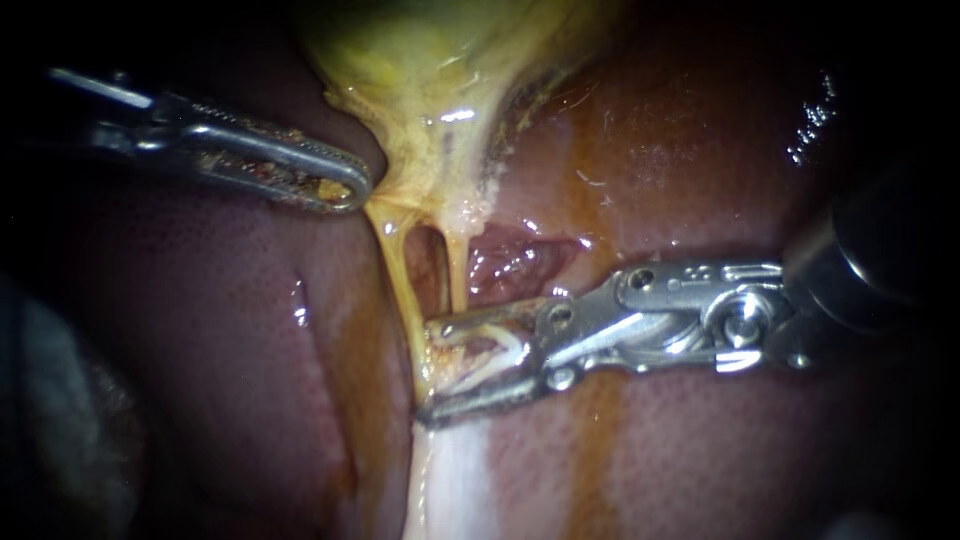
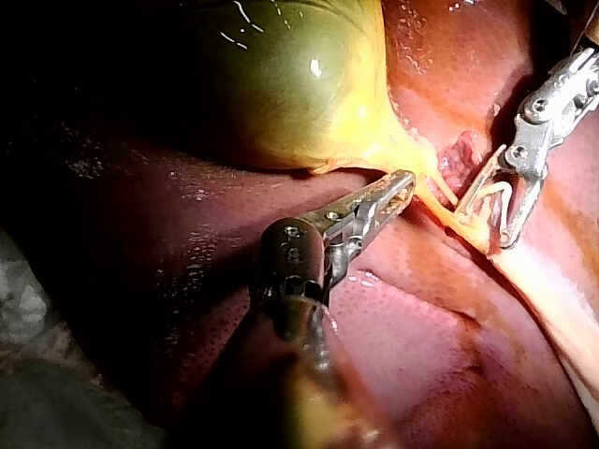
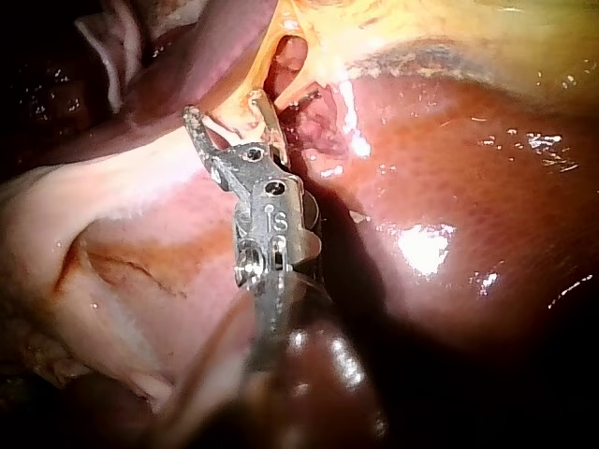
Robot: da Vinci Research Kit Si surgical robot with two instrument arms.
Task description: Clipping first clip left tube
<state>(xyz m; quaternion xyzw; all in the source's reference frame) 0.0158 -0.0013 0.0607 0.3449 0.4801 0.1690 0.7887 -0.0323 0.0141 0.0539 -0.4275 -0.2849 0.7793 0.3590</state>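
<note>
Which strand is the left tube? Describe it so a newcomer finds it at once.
Start at the yellow gallbladder at the top of the endoscope view; two thin tubes hang from its neck. The left tube is the one nearer the left instrument, slanting down to the right instrument's open jaws; the right tube drops straighter.

The rounded yellow-green gallbladder (image 1: 420,70) lies at the top middle of your endoscope view, on the broad red-brown liver (image 1: 230,330) that spreads below and to both sides. From its neck two strands run downward side by side: the thin yellow left tube (image 1: 395,270) and, just right of it, the shorter pale right tube (image 1: 455,270). Your slender metal left tool (image 1: 355,190) comes in from the upper left, closed on the neck's left edge. Your hinged metal right tool (image 1: 427,372) comes in from the right, under the right tube's lower end, its jaws apart above and below the left tube, with a thin bent white clip (image 1: 497,350) inside them
</note>
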